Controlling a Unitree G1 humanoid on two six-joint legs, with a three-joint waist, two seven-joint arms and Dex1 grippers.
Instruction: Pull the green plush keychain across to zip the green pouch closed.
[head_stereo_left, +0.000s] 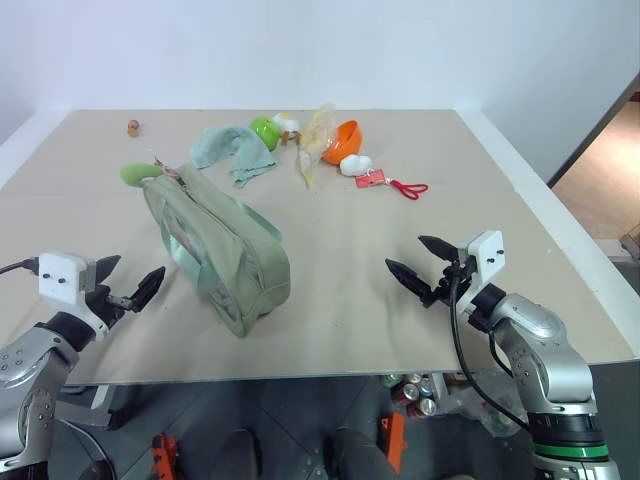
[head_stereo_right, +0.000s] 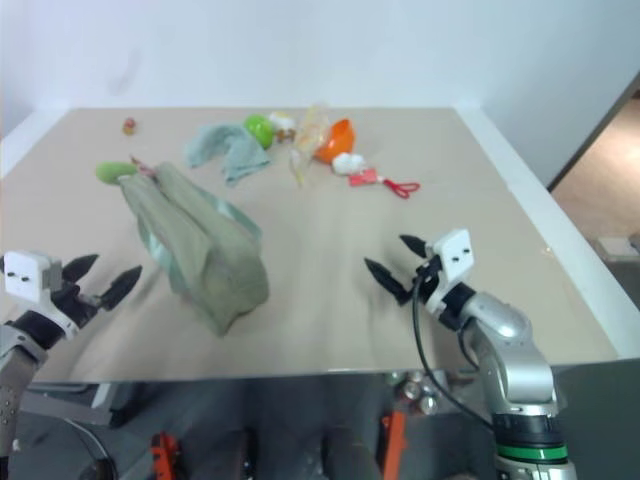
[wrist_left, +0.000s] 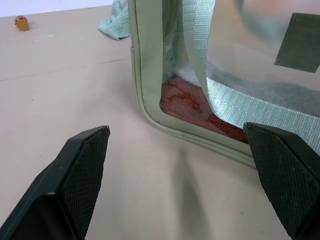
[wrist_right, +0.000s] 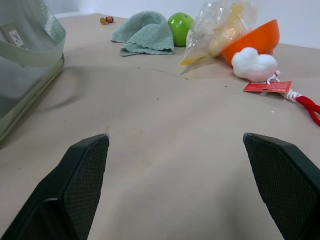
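I see the green pouch (head_stereo_left: 215, 250) lying left of table centre, with the green plush keychain (head_stereo_left: 137, 173) at its far end, toward ten o'clock. My left gripper (head_stereo_left: 131, 288) and right gripper (head_stereo_left: 420, 263) flank it, fingers spread wide, holding nothing.

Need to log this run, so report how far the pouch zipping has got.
Done: nothing visible; neither tool has touched the pouch. In hand: the left tool and right tool both stand open and empty, low over the table on either side of the green pouch. Left: grasp the green plush keychain at the pouch's far end and pull it along the zipper.
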